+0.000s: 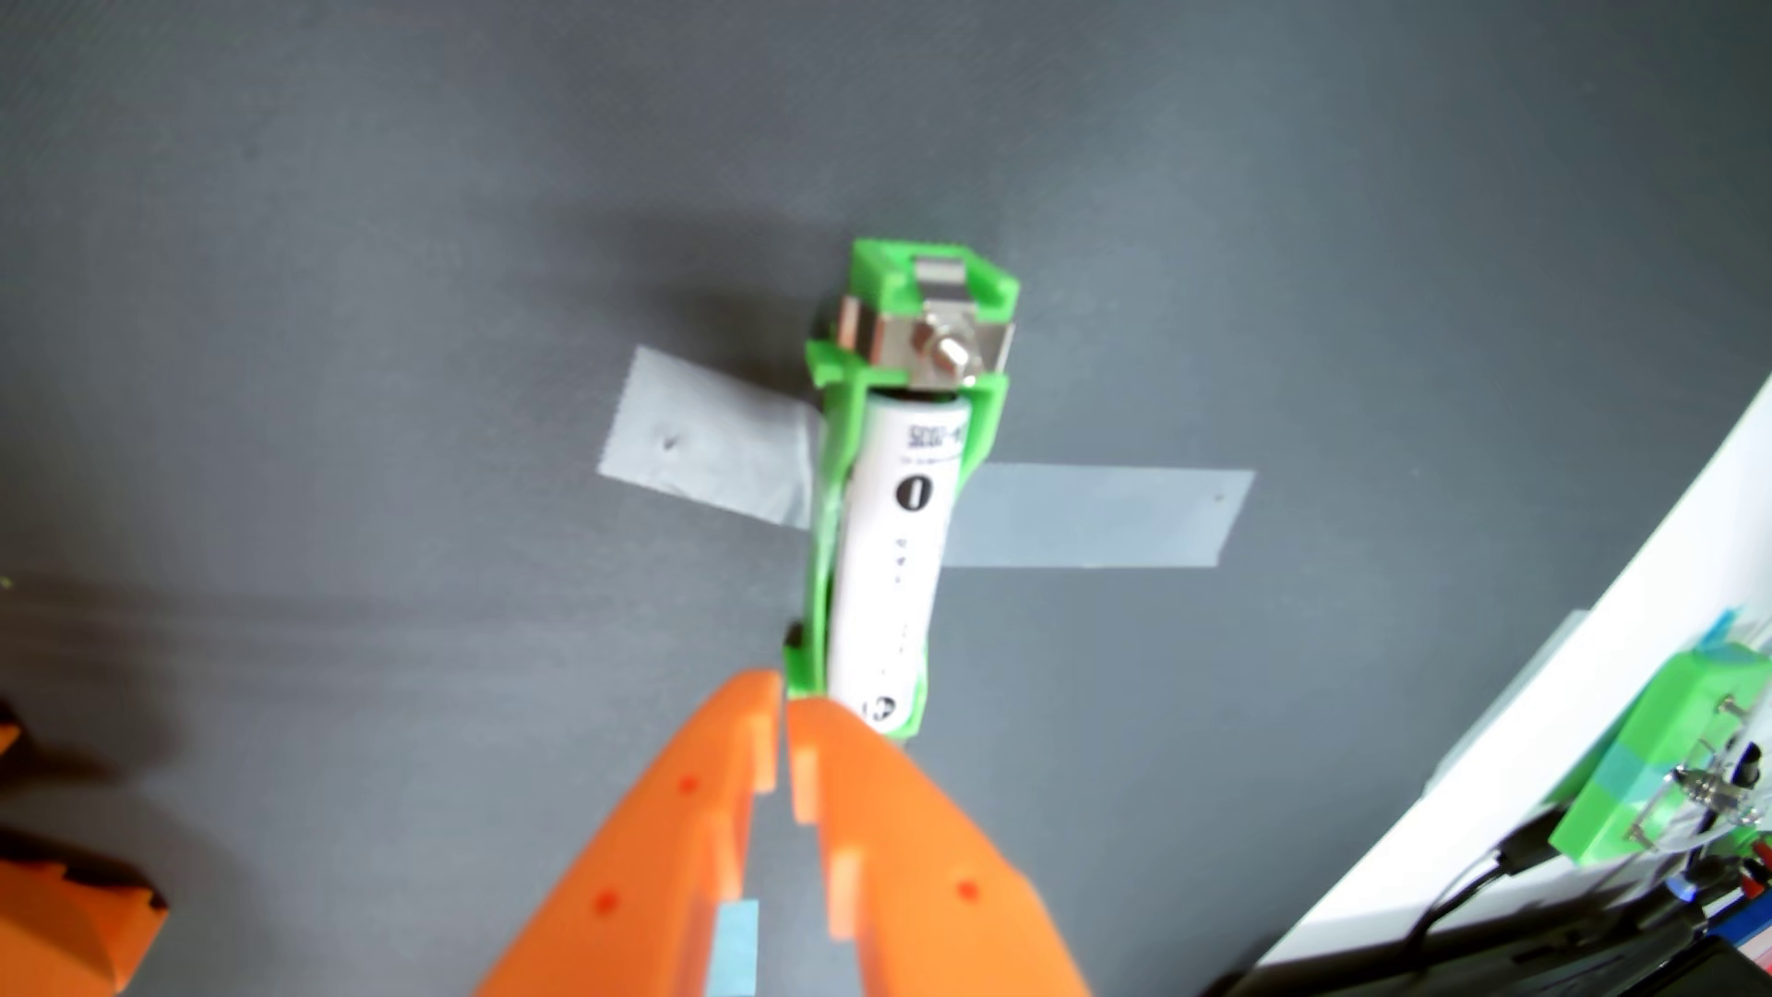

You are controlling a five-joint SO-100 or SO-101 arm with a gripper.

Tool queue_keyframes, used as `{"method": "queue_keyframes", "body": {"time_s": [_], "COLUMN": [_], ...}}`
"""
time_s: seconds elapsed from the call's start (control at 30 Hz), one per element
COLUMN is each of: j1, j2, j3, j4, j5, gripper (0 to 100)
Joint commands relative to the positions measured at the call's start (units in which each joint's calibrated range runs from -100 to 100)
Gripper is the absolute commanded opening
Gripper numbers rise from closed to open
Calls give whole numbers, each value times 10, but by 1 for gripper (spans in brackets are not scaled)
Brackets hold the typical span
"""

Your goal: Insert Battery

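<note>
Wrist view: only camera here, looking down past the gripper onto a dark grey table [384,240], and it's a bit soft/blurry.
Gripper: orange gripper [784,714] comes in from the bottom edge, fingers together with just a thin slit between the tips, holding nothing as far as I can see.
Battery: white cylindrical battery [897,566] lies in the green holder [825,537], pretty much centre frame.
Battery position: it looks seated between the green side rails, far end up against the metal contact plate [925,340] with its small stud. Near end is partly hidden by the right finger, so I can't tell if it's fully clicked down there.
Long axis: runs away from the gripper, near-to-far in this view, leaning slightly right toward the top.
Key relation: the battery sits straight ahead of the fingertips and a touch to the right; the tips are just at the near end of the holder, maybe touching it, hard to say.
Holder fixing: strips of grey tape [710,460] stick out left and right from under it, pinning it to the table.
Task guess: insertion looks basically done, or at the final press-down. If anything's left I'd reckon a nudge on the near end, along or down onto that axis.
Risk: pushing off-centre could lever the battery up out of the rails.
Side stuff: a second green printed part [1668,767] with cables sits at the far right edge, well apart.
</note>
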State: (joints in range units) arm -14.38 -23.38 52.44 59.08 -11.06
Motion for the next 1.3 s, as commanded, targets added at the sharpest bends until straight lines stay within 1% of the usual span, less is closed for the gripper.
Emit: {"method": "queue_keyframes", "body": {"time_s": [0.0,0.1,0.2,0.27,0.33,0.63,0.9,1.27], "j1": [3,27,79,107,114,112,48,49], "j2": [-14,-13,-6,-7,-13,-8,-9,-13], "j3": [-24,-21,-9,10,22,24,46,71], "j4": [-7,-31,-81,-116,-135,-140,-140,-148], "j5": [2,17,37,43,43,41,37,37], "gripper": [1,1,1,1,1,1,1,1]}}
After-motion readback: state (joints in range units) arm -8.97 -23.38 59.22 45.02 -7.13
